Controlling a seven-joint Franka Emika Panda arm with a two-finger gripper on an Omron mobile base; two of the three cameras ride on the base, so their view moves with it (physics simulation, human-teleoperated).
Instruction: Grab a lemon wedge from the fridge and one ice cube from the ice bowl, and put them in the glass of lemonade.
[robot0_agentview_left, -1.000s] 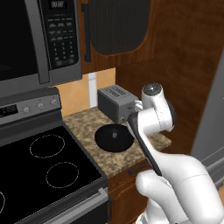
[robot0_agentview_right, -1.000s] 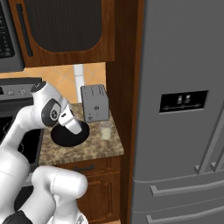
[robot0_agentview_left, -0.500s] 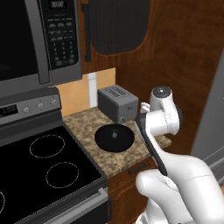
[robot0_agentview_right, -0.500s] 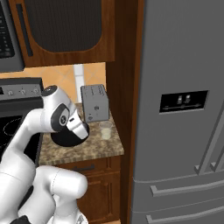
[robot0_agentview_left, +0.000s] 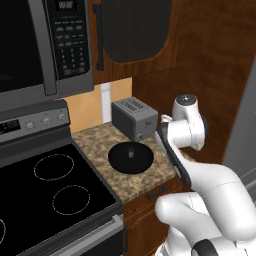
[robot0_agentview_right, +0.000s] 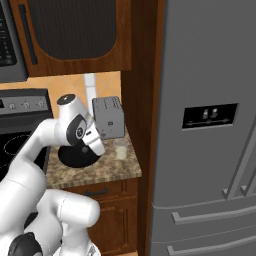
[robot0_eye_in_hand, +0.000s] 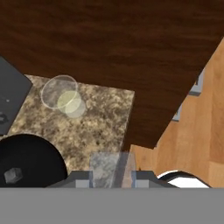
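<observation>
Speckled brown granite counter (robot0_agentview_left: 125, 181) with a squared edge, set between a black glass stove top (robot0_agentview_left: 45, 200) and a tall panel of dark reddish wood (robot0_eye_in_hand: 109, 39). At centre of the left base view a shallow round black ice bowl (robot0_agentview_left: 131, 157) lies flat on the stone, a small pale speck at its middle; just behind it stands a boxy grey toaster (robot0_agentview_left: 134, 119) with two top slots. In the right base view the short clear glass of lemonade (robot0_agentview_right: 120, 149) stands at centre, in front of the toaster and near the counter's right edge, holding pale yellowish liquid. The grey steel fridge (robot0_agentview_right: 210, 125), smooth and matte, takes up the right of that frame, doors closed, with a black dispenser panel (robot0_agentview_right: 209, 115) and long vertical handles. A microwave (robot0_agentview_left: 45, 45) hangs at upper left of the left base view, beside a dark-panelled wooden cabinet door (robot0_agentview_left: 131, 30).

In the hand view the gripper (robot0_eye_in_hand: 112, 178) at bottom centre pinches a translucent pale grey ice cube (robot0_eye_in_hand: 109, 168) between its fingertips. A second, smaller grey cube (robot0_eye_in_hand: 13, 175) rests in the ice bowl at lower left; the glass appears at upper left as a clear ring. Light wooden floor (robot0_eye_in_hand: 197, 131) shows at right.
</observation>
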